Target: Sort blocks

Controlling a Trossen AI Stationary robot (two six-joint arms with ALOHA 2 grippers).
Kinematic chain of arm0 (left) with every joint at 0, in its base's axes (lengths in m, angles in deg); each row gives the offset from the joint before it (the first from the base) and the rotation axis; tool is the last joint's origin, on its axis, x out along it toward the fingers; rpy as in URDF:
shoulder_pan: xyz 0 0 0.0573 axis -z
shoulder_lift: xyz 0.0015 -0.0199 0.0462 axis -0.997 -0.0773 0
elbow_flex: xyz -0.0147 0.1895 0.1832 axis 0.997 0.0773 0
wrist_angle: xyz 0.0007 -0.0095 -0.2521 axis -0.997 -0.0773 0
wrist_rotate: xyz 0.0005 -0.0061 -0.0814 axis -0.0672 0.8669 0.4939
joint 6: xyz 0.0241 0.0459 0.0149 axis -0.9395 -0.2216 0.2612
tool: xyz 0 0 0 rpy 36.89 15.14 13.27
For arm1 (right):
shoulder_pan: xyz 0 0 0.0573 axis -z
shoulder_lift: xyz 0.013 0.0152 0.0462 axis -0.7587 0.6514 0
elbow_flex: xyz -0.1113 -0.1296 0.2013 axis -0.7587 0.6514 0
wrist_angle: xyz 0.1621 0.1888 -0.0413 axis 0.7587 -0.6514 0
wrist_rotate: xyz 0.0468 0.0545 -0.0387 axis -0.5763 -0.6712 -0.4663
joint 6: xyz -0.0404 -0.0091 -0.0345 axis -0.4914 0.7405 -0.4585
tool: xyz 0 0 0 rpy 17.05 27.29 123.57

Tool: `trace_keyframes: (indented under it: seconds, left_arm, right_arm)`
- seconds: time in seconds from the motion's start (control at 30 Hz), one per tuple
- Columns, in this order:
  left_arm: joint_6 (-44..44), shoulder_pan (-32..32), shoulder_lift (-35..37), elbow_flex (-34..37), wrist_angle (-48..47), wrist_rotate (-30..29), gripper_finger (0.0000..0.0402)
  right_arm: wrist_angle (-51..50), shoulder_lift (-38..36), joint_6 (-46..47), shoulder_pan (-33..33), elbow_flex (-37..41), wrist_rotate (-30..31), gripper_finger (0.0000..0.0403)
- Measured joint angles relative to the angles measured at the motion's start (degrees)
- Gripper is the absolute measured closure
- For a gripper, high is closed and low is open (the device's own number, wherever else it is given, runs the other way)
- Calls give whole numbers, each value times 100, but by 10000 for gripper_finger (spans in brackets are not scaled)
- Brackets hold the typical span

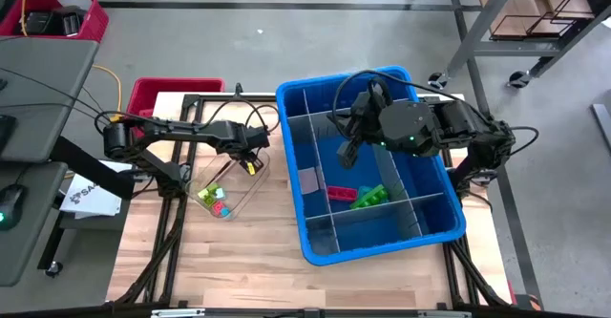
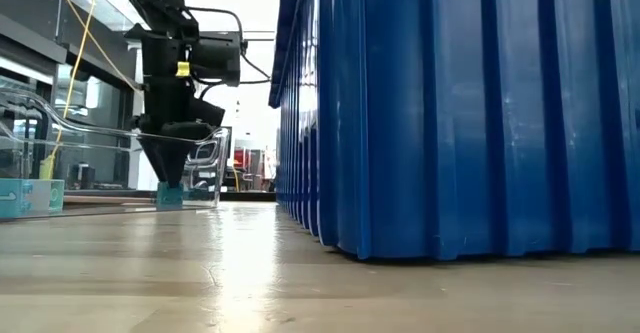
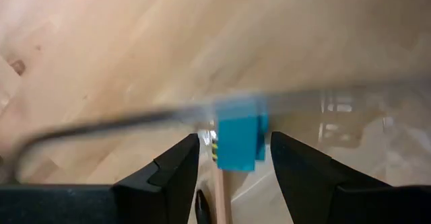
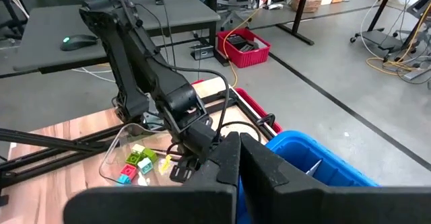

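My left gripper [image 1: 253, 163] points down into the far end of a clear plastic tray [image 1: 224, 186] on the wooden table. It is open, with one finger on each side of a teal block [image 3: 239, 143] that rests on the tray floor by the tray's wall and also shows in the low view [image 2: 170, 195]. Narrow gaps show beside the block. Several more blocks [image 1: 215, 200], green, yellow, red and teal, lie in the tray. My right gripper [image 1: 347, 152] hangs over the blue bin [image 1: 420, 227], shut, with nothing seen between its fingers [image 4: 240, 146].
Grey dividers [image 1: 391, 180] split the blue bin into compartments. A red block [image 1: 341, 193] and green blocks [image 1: 368, 199] lie in the middle ones. A red crate [image 1: 158, 94] stands behind the table's far left. Bare wood [image 1: 239, 261] lies near the front edge.
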Motion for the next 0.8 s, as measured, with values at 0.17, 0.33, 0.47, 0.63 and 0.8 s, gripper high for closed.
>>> trace_keyframes:
  seconds: [0.17,0.33,0.47,0.63,0.8]
  left_arm:
    - [-2,-100,-116,-7,289,-80,220]
    - [-199,-264,-494,-18,378,229,220]
    - [-250,-310,-640,-33,363,211,221]
    - [-653,-278,-505,-133,339,332,296]
    - [-910,-251,33,-475,-211,558,320]
  right_arm:
    - [-7,0,-165,0,0,-4,403]
    - [-15,0,-237,0,0,-4,403]
    - [-39,0,-235,-1,0,-5,403]
    - [-37,0,-246,-4,0,-5,403]
    - [-37,0,-233,-8,0,-44,403]
